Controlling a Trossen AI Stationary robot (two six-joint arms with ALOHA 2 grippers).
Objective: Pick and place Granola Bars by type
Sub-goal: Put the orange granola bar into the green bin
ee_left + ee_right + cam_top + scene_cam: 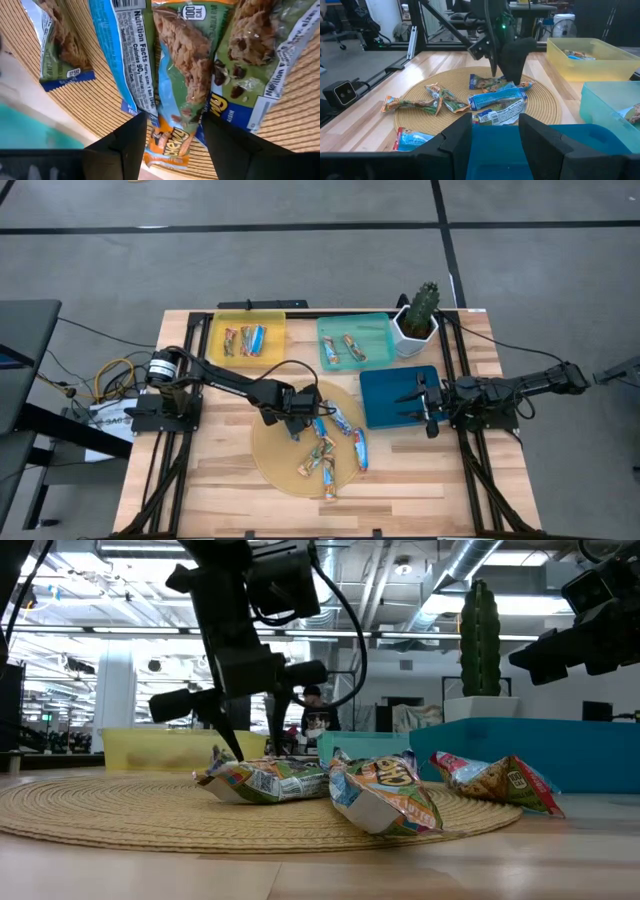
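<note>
Several granola bars (330, 445) lie loose on a round woven mat (275, 465), some blue-and-white, some orange-and-green. My left gripper (297, 420) is down among them, open. In the left wrist view its fingers (132, 135) stand on either side of an orange-and-green bar (182, 65) that lies flat between blue-wrapped bars. I cannot tell whether they touch it. My right gripper (427, 408) waits open over the empty blue tray (385, 395). A few bars lie in the yellow tray (250, 314), and two in the teal tray (355, 321).
A cactus in a white pot (420, 320) stands at the far right, beside the teal tray. The three trays sit along the far and right side of the mat. Bare wooden table (200, 480) lies near and left of the mat. A person shows far behind the table (312, 710).
</note>
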